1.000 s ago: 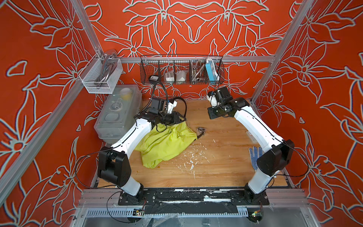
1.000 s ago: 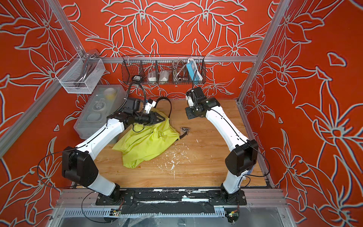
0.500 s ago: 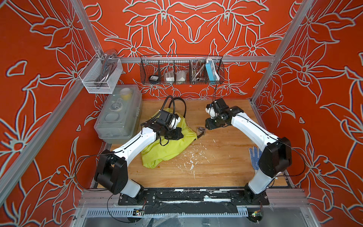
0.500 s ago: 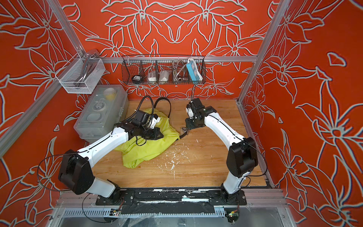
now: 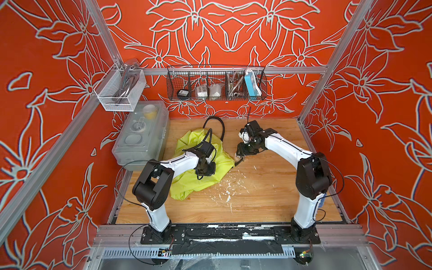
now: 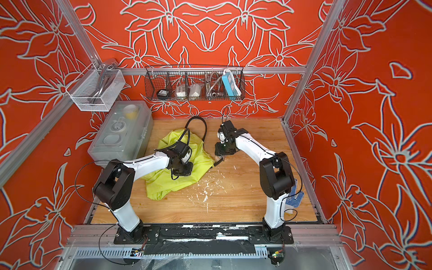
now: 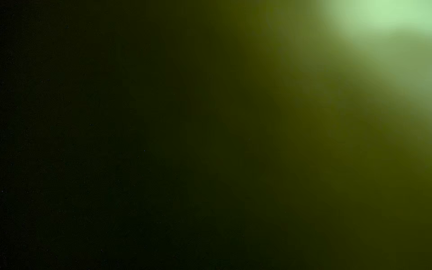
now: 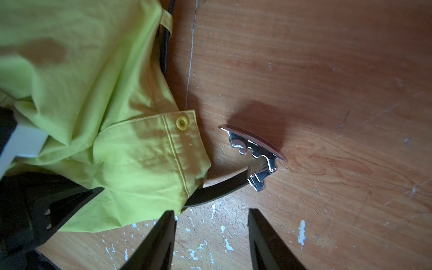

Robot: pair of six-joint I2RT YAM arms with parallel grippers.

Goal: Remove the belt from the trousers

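The wooden table [image 5: 257, 198] carries the trousers [image 5: 187, 187] in a crumpled heap toward ten o'clock of its middle. The belt [image 8: 217, 190] is threaded under a loop at the waistband. What looks like a black bow of it pokes out at the heap's twelve o'clock. The strap end comes out from under the buttoned flap at three o'clock, and its buckle [image 8: 254, 152] lies on bare wood just beside the cloth.

The left gripper [image 5: 205, 170] is closed and pressed down into the heap (its camera sees only green, so I cannot tell whether a fold is caught). The right gripper [image 8: 210, 210] hangs just over the strap, fingers spread and holding nothing.

To my eye it should drop onto the strap right behind the buckle and clamp there. Then it should draw low and steady toward three o'clock while the left pins the cloth, so the loops don't bunch.
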